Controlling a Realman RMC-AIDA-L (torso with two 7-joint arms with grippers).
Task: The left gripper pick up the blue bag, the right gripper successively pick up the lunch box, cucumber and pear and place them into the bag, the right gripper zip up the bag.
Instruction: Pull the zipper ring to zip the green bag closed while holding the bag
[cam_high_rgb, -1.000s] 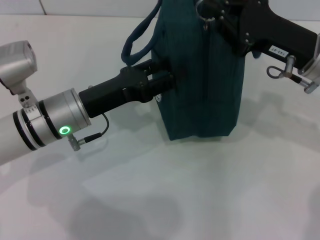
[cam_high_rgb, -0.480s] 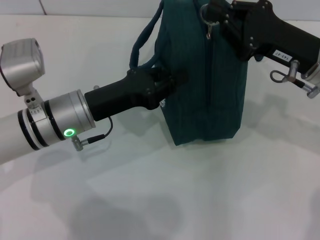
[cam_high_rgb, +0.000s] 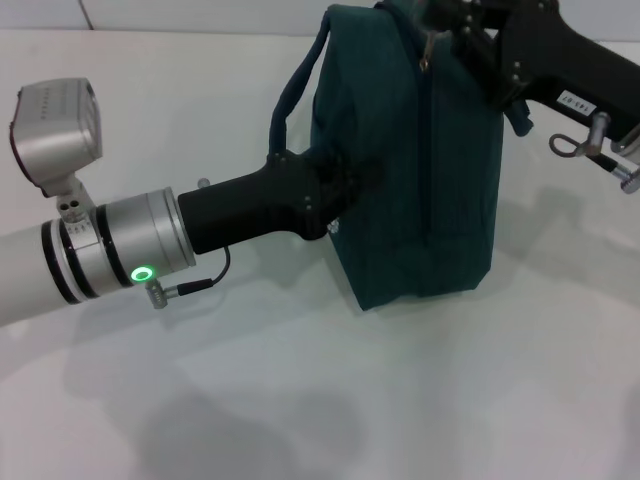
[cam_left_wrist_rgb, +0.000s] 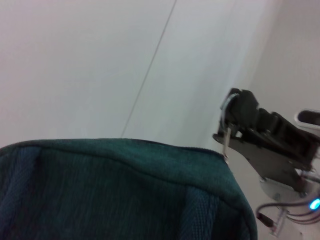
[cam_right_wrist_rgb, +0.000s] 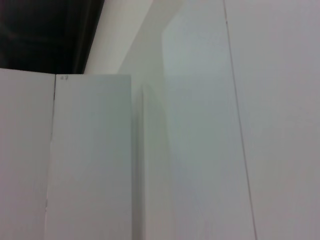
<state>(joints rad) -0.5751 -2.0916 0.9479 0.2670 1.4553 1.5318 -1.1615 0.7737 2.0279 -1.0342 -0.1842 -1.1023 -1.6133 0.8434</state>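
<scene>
Blue bag (cam_high_rgb: 415, 160): it stood upright on the white surface (cam_high_rgb: 330, 390), leaning a little, near the far middle of your view. It looked more dark teal than blue.
Bag strap (cam_high_rgb: 295, 95): it hung in a loop on the bag's left side, just above your left arm.
Left gripper (cam_high_rgb: 345, 185): your left arm reached in from the left, and its gripper was pressed on the bag's left side wall. It looked clamped together on the cloth there, holding the bag steady.
Right gripper (cam_high_rgb: 445, 25): your right arm came in from the far right, and its gripper was at the very top of the bag, right by the zip pull. It was pinched on the pull.
Zip pull (cam_left_wrist_rgb: 227, 140): in the left wrist view the small metal tab hung at the end of the bag's top edge, touching the right gripper (cam_left_wrist_rgb: 240, 112).
Zip line (cam_high_rgb: 428, 150): it ran down the middle of the bag and looked closed all the way.
Lunch box, cucumber and pear: you could not see any of them. They were most likely inside the bag.
Step in hand: this looked like the last one, zipping up the bag, and it seemed almost done.
Next move: you would need to let the pull go gently and lift the right gripper away, without tipping the bag over.
</scene>
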